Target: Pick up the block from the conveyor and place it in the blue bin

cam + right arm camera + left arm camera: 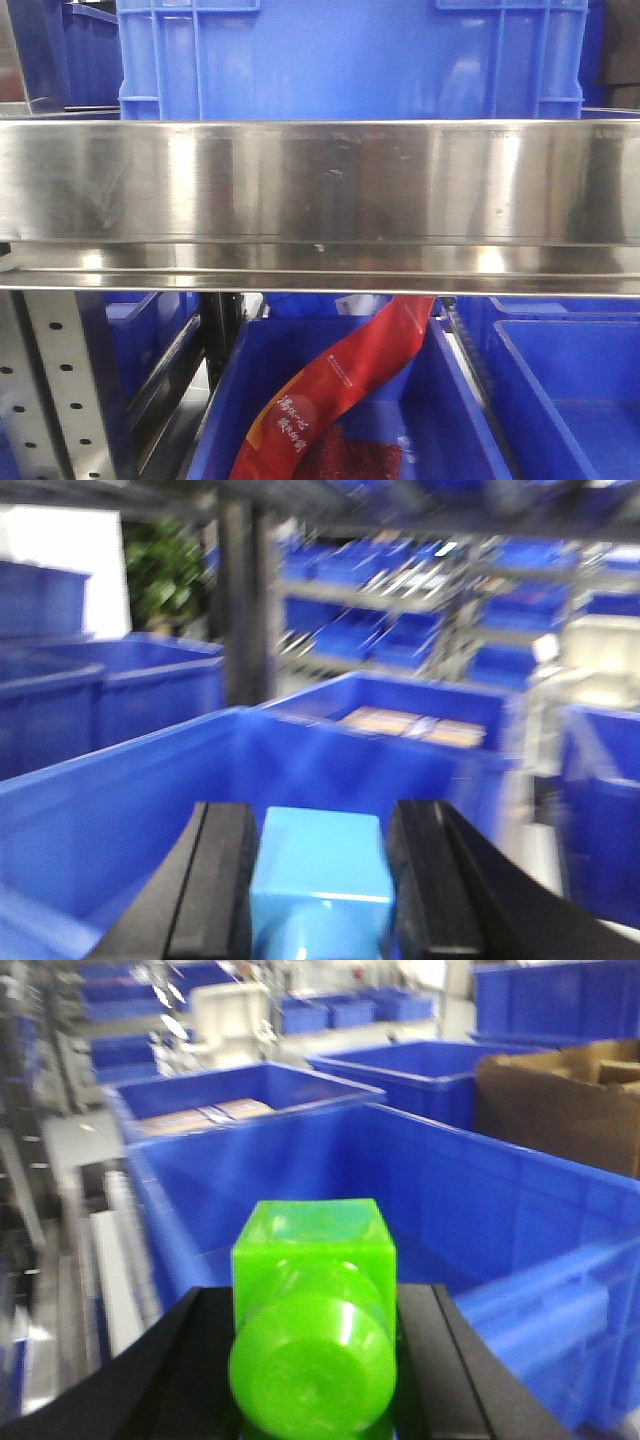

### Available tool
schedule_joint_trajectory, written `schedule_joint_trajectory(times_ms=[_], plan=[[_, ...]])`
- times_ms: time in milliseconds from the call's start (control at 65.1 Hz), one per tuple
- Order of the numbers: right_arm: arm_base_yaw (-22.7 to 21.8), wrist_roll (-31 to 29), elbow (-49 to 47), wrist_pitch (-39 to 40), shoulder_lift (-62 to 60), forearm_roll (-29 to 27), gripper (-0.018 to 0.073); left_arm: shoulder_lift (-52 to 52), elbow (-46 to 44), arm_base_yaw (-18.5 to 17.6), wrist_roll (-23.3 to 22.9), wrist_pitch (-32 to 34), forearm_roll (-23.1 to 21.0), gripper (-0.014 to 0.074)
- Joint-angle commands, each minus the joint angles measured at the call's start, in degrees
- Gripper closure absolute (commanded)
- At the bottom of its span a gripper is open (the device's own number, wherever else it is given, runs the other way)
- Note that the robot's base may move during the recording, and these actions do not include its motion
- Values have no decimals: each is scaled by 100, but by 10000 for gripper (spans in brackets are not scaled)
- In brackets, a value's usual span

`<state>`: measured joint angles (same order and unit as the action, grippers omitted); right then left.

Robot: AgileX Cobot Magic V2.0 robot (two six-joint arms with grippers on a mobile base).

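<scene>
While both claws are loaded, the main danger is a release at the wrong spot. The left claw (315,1345) is closed on a green block (312,1255) low in the middle of the left wrist view, black fingers (190,1370) pressed against its sides. The open inside of a blue bin (480,1190) fills the frame behind it. The right claw (320,875) is clamped the same way on a light blue block (320,865) at the bottom centre of its view, with a bin wall (120,810) running up from the lower left. Neither block is on the belt, which shows in no view.

Both wrist views are smeared, so I cannot tell whether either block has cleared the near rim. Letting go short of it would probably send the block down outside the bin. The front view shows what lies there: other bins, one holding a red packet (340,390), below the steel rail (320,190).

The green block has a rounded knob facing the camera. If the fingers bear partly on that curve, it could twist or slip out during a fast swing.

Several near-identical bins and a cardboard box (560,1100) at upper right stand close by, so a drop into the wrong container is possible. If both arms aim for one bin, they may also crowd each other.
</scene>
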<state>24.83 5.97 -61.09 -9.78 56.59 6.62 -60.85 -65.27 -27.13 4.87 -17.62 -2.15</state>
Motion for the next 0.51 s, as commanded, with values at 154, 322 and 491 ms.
schedule_joint_trajectory(times_ms=[154,322,491], plan=[[90,1,-890,7,1321,-49,720,-1526,-1230,-66,26,102,-68,707],[90,1,-1199,29,2010,-431,718,-2306,-1742,-66,26,115,-359,598],[90,1,-1246,29,2368,-524,559,-2635,-1798,-66,26,291,-426,306]])
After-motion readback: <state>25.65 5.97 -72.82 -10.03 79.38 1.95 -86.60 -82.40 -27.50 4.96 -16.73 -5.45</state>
